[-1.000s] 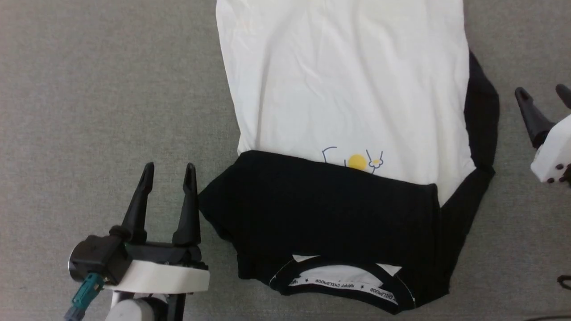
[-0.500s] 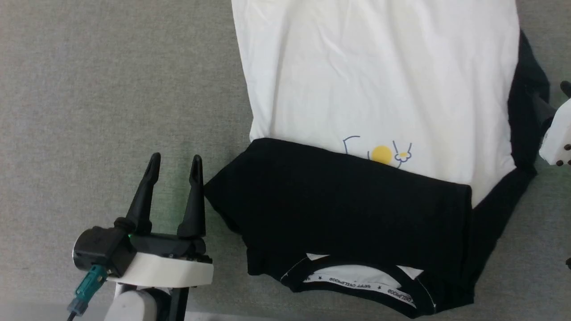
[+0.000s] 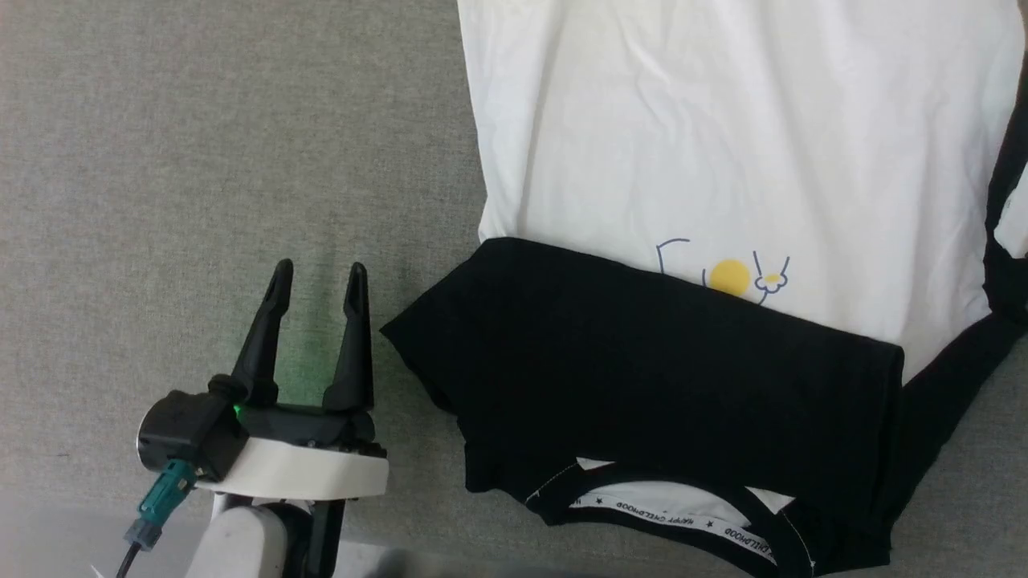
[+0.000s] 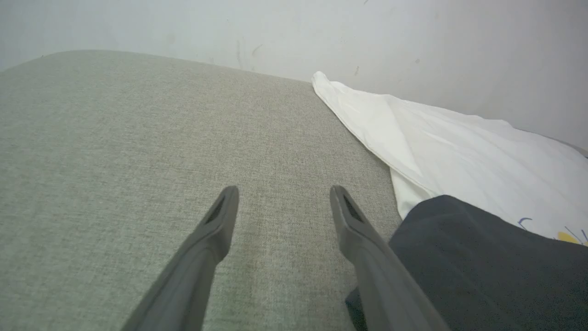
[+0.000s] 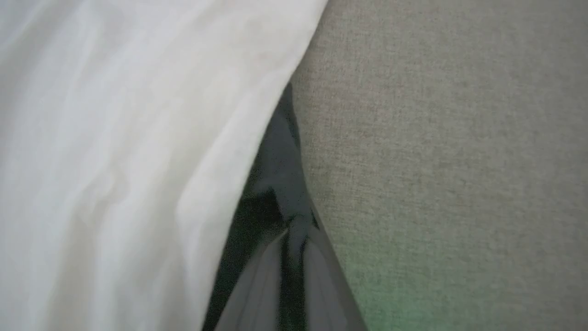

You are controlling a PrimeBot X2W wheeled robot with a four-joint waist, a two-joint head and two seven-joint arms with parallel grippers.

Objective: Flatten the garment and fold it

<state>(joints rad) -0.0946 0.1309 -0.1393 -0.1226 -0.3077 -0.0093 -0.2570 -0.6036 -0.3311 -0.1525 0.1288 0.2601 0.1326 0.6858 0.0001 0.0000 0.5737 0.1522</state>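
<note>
Left gripper (image 3: pixel 320 270) held open beside T-shirt (image 3: pixel 723 144) laid on grey surface (image 3: pixel 201 160); right gripper (image 5: pixel 294 227) clamped shut on its black sleeve (image 5: pixel 279 151).

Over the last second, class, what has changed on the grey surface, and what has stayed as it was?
The right end effector came in from the side, open, to the garment's black sleeve and shut on its edge. The head camera also shifted, so the garment's drift across that view is no real move. The left end effector stayed open beside the folded-over sleeve; the garment lies as before.
</note>
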